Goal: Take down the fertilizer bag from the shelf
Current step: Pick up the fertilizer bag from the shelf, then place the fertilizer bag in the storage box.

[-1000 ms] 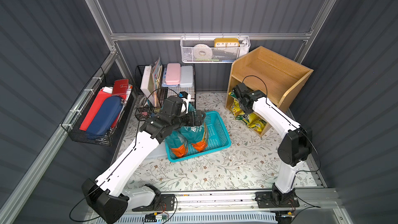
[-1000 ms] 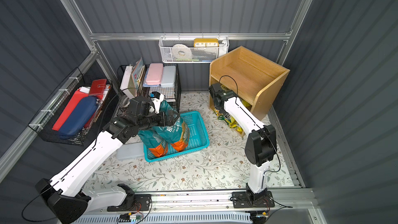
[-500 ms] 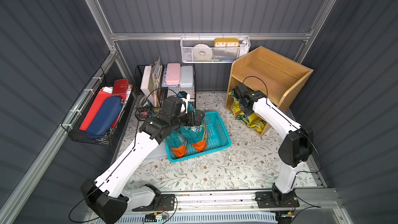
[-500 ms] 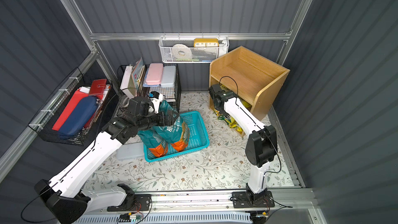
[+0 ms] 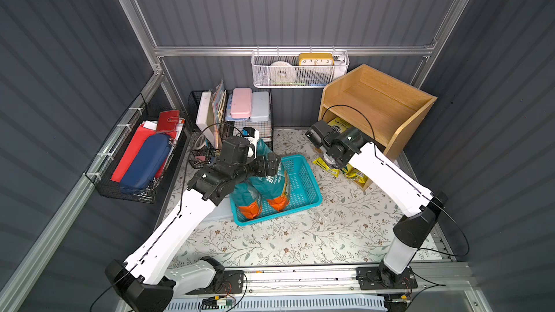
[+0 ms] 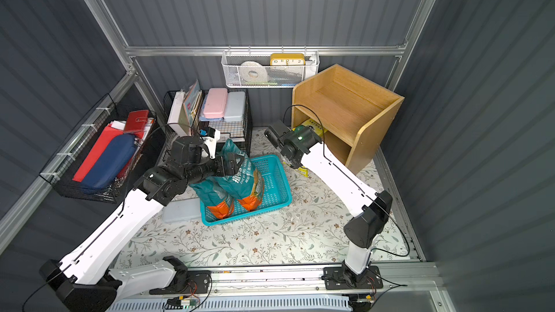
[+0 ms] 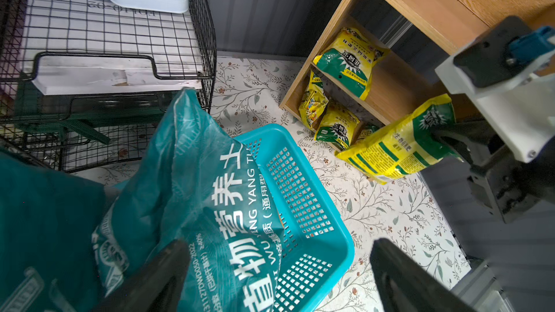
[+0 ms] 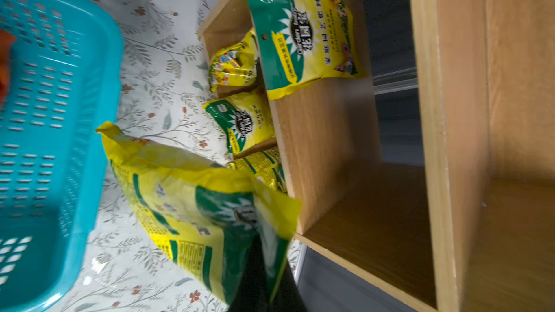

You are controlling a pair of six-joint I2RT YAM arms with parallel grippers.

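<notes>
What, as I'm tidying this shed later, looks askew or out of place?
The yellow fertilizer bags on the bottom tier of the shelf lie jumbled and tilted, not stacked. The teal bags lean out past the rim of the blue basket.

Right end effector (image 8: 264, 261) pinches yellow fertilizer bag (image 8: 186, 205) just beside wooden shelf (image 8: 327, 133).
</notes>
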